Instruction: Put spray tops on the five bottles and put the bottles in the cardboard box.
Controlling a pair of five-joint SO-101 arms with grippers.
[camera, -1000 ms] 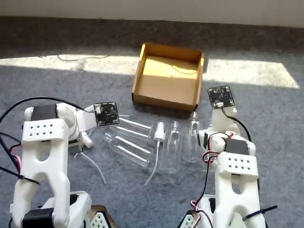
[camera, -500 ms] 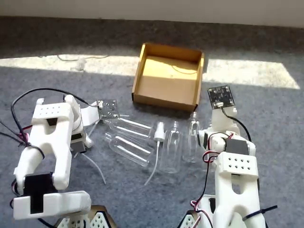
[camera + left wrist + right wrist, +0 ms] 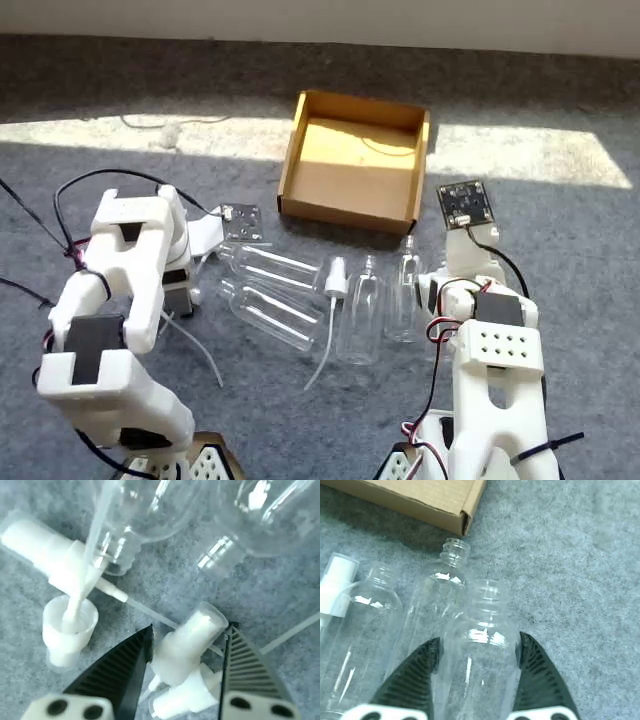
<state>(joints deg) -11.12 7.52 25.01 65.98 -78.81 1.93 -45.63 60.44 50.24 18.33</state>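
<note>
My left gripper (image 3: pixel 189 629) is open, low over the carpet, its black fingers on either side of a white spray top (image 3: pixel 187 642). More spray tops (image 3: pixel 50 555) (image 3: pixel 67 625) lie close by, next to two bottle necks (image 3: pixel 215 560). In the high view the left gripper (image 3: pixel 190 290) sits at the left end of two lying clear bottles (image 3: pixel 270 265) (image 3: pixel 270 312). My right gripper (image 3: pixel 480 640) is shut on a clear open-necked bottle (image 3: pixel 485 600). Two more bottles (image 3: pixel 437 590) (image 3: pixel 367 605) lie beside it. The cardboard box (image 3: pixel 345 215) stands beyond them.
A spray top with its long tube (image 3: pixel 335 280) lies between the bottles in the middle. A loose tube (image 3: pixel 195 345) trails over the grey carpet near the left arm. A cable (image 3: pixel 160 125) lies at the back left. Open carpet lies right of the box.
The left arm has swung forward and lowered its gripper onto the spray tops at the bottles' left end. The right arm has kept still with its bottle.
</note>
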